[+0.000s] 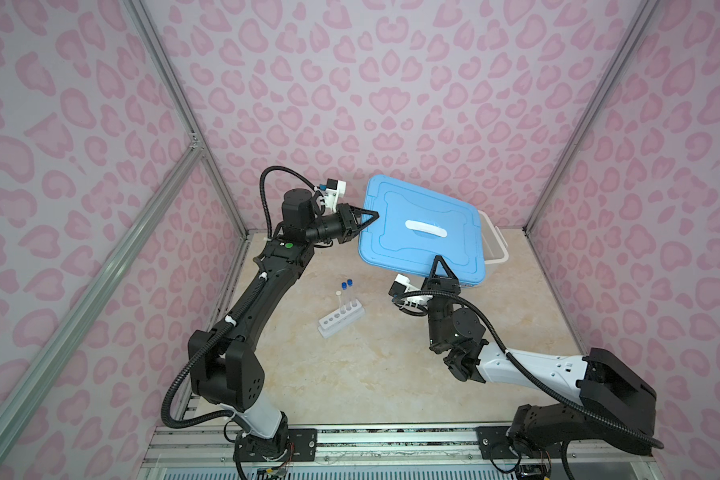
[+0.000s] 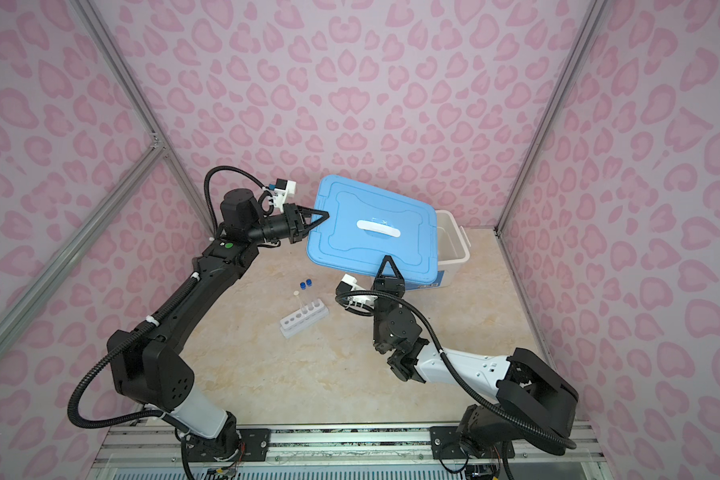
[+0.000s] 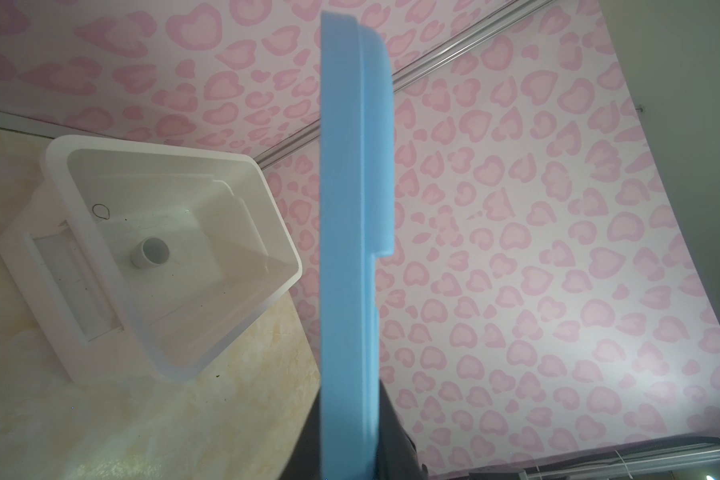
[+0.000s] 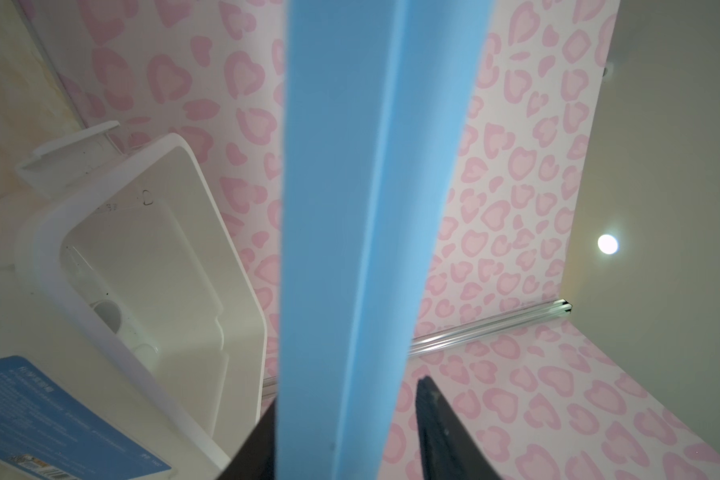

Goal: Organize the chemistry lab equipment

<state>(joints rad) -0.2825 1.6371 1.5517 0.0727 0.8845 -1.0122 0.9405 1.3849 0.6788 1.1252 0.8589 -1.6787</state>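
Lid over bin: your left fingers pinch its edge, right fingers stand slack; one-sided hold may drop it.

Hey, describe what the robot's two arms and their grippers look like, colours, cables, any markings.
Both arms are mostly black with one white shell section: the left arm and the right arm. A ribbed black cable hose runs along each. The left arm carries a round green dot. The left gripper and right gripper have black triangular open-frame fingers, with a white camera mount beside each.
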